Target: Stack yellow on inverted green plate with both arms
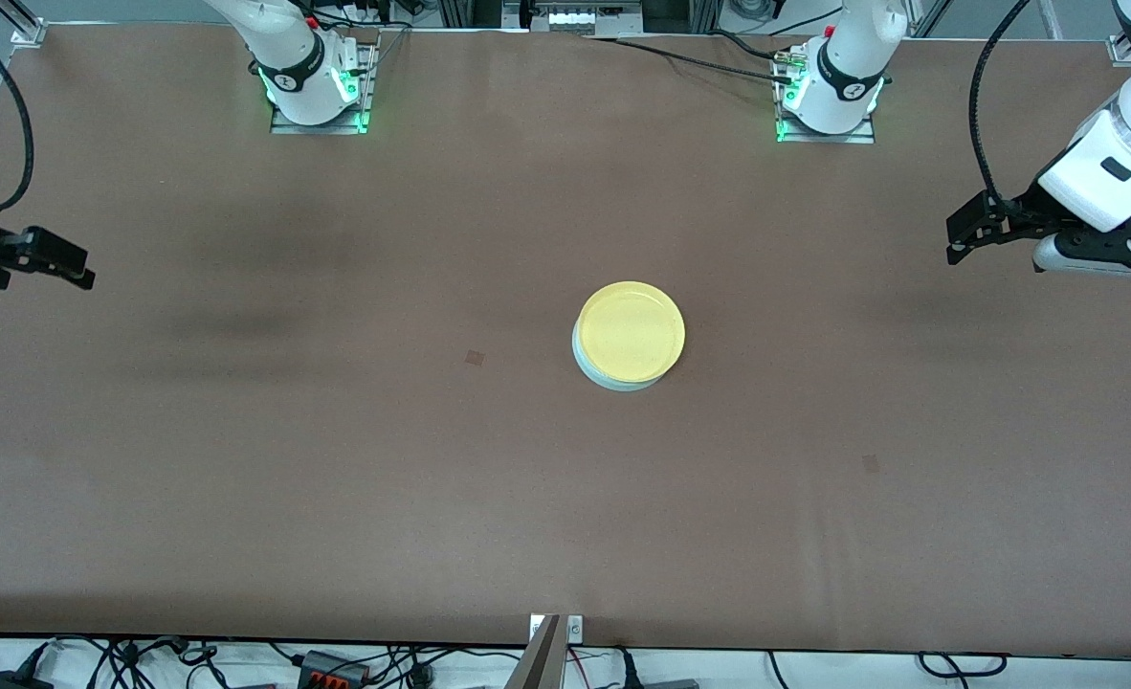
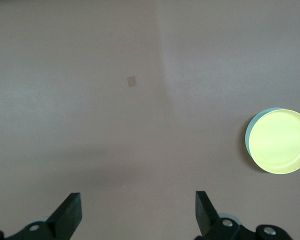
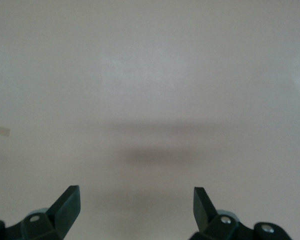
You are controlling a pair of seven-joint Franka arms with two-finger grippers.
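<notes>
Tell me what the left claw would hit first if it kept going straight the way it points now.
Probably just the bare brown table. The open left claw aims at empty tabletop; the round yellow plastic plate on the pale green plate sits off to one side.

The yellow plate [image 1: 631,331] is plain bright yellow; the green plate [image 1: 613,380] under it shows a pale mint edge. The bench [image 1: 336,459] is plain brown. Both arms are white with black jaws.

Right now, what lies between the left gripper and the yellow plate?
Only bare brown table: the front view shows nothing between the open left gripper and the yellow plate, which sits on the green plate.
</notes>
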